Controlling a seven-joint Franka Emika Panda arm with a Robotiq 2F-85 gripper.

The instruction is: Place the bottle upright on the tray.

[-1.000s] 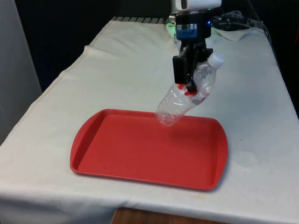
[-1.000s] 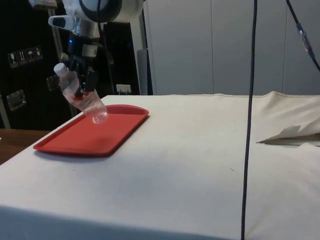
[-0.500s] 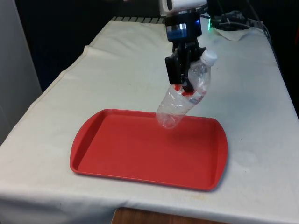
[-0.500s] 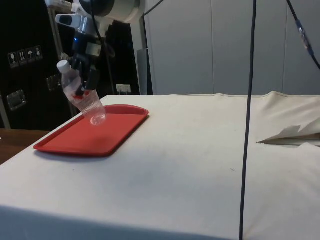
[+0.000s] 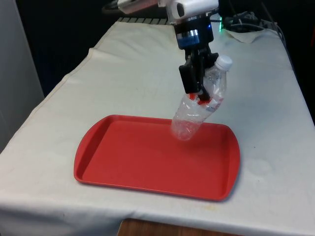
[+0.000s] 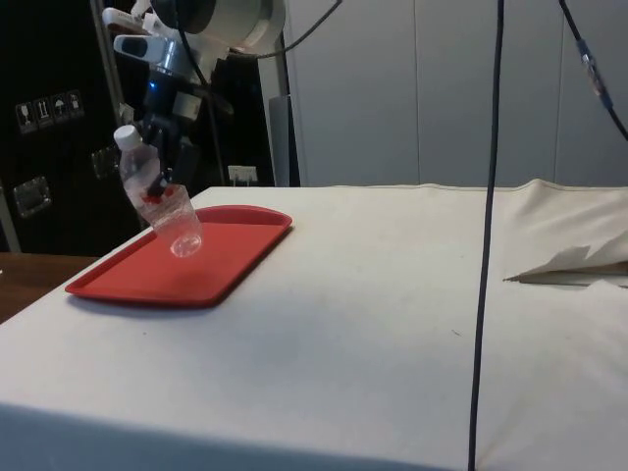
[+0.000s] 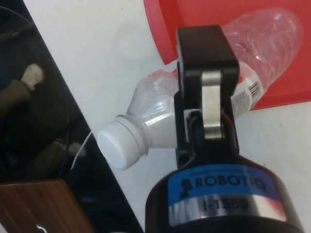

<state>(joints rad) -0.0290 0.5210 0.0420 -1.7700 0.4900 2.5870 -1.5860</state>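
Holding: end effector (image 5: 201,93) clamped around bottle (image 5: 199,106)
Bottle: clear, white cap, tilted, base lowest
Tray (image 5: 123,162): red, on tabletop (image 5: 123,69), beneath bottle

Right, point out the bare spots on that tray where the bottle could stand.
The whole floor of the red tray is bare, rim to rim. The widest free stretch lies toward the front view's left. The only crowding is at the far rim on the front view's right, where the gripper holds the tilted bottle above it.
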